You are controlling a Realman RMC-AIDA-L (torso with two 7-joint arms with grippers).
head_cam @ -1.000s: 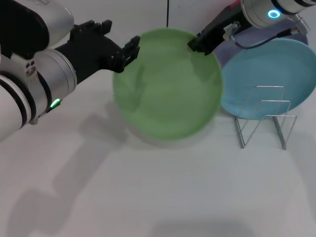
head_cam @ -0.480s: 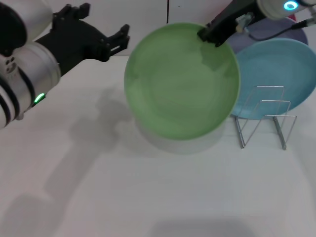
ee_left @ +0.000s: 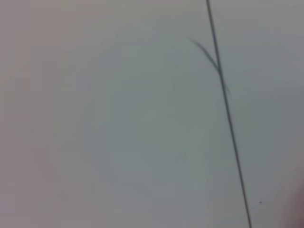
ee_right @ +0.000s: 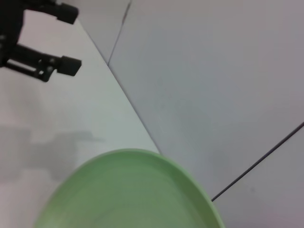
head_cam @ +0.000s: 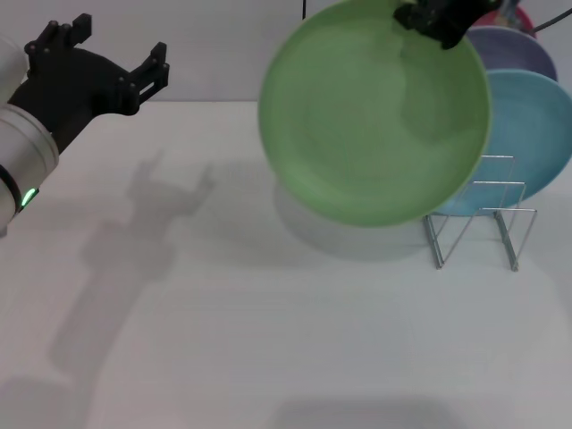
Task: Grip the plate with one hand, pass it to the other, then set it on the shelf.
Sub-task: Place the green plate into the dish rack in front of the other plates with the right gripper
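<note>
The light green plate [head_cam: 374,112] hangs tilted in the air, above the table and just left of the silver wire shelf [head_cam: 478,213]. My right gripper [head_cam: 433,18] is shut on the plate's upper rim at the top of the head view. The plate also fills the lower part of the right wrist view [ee_right: 128,192]. My left gripper [head_cam: 114,55] is open and empty at the far left, well away from the plate. It also shows far off in the right wrist view [ee_right: 35,40]. The shelf's front wire loops hold nothing.
A light blue plate [head_cam: 527,134] stands in the shelf at the right, with a lavender plate [head_cam: 509,49] behind it. A white table [head_cam: 268,322] spreads in front. The left wrist view shows only a pale wall with a thin dark line.
My right gripper has lifted the green plate up and to the right, toward the shelf. My left gripper has let go of the plate's left rim and drawn back to the left.
</note>
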